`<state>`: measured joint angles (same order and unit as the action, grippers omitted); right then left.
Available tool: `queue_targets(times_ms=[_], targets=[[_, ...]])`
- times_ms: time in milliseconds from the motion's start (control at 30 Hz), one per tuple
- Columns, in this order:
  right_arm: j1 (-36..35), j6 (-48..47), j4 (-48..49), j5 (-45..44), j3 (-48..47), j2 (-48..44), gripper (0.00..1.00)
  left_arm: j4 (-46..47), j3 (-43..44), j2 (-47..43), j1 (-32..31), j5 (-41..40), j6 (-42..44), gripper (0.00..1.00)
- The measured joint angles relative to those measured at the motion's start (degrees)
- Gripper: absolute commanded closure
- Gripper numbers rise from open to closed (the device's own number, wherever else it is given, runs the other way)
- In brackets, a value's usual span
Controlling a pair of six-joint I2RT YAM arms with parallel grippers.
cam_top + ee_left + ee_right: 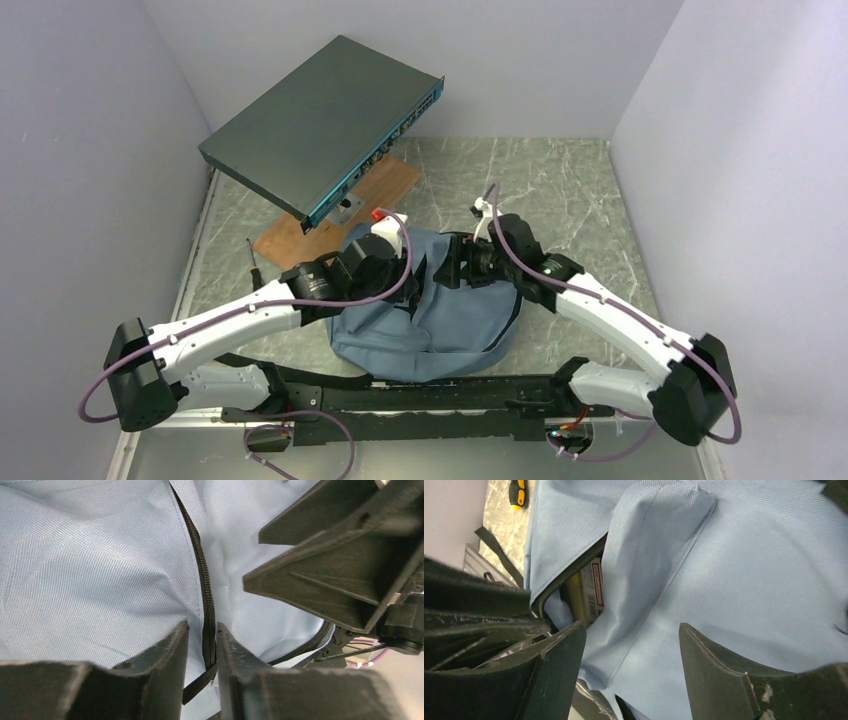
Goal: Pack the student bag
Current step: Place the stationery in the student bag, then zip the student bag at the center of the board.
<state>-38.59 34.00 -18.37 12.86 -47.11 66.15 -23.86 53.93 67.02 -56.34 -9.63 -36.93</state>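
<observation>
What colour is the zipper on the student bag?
Black zipper against the student bag and its blue-grey fabric; shows best in the left wrist view.

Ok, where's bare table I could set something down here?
Far right corner: bare table beyond the student bag. Crowded at far left, with the grey box over the wooden board, and mid-table, where the left gripper and right gripper meet on the bag.

Over the student bag (430, 325) I have little room: my left gripper (202, 647) and right gripper (631, 645) crowd just beside each other. The tilted metal box (320, 125) overhangs the far left. Bare table (570, 190) far right gives passage. The bag's opening (574, 587) is a narrow slit, partly filled.
</observation>
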Motion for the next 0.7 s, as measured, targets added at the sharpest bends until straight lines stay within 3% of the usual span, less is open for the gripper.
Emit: queue_targets(times_ms=[100, 167, 200, 333, 533, 700], targets=[[-0.37, -3.37, -0.66, -2.27, 2.03, -5.29, 0.25, 0.5, -0.02, -0.79, 0.0, 0.59, 0.46, 0.41], [-1.11, -5.68, -0.48, -2.84, 3.3, -8.68, 0.02, 0.44, -0.04, -2.34, 0.0, 0.7, 0.61, 0.29], [-1.6, -6.91, 0.07, -2.95, 3.82, -9.88, 0.01, 0.42, -0.09, -3.1, 0.0, 0.7, 0.55, 0.23], [-5.79, -12.5, 3.61, -4.35, 5.73, -11.67, 0.02, -0.94, -1.11, -9.51, 0.0, -0.59, 0.9, 0.09], [-17.94, -24.7, 10.56, -5.38, 8.46, -13.55, 0.06, -5.64, -4.96, -23.02, 0.0, -4.31, 0.35, 0.03], [-21.66, -37.0, 15.89, -2.45, 8.46, -12.61, 0.11, -10.99, -9.11, -35.47, 0.0, -7.17, -1.53, 0.0]])
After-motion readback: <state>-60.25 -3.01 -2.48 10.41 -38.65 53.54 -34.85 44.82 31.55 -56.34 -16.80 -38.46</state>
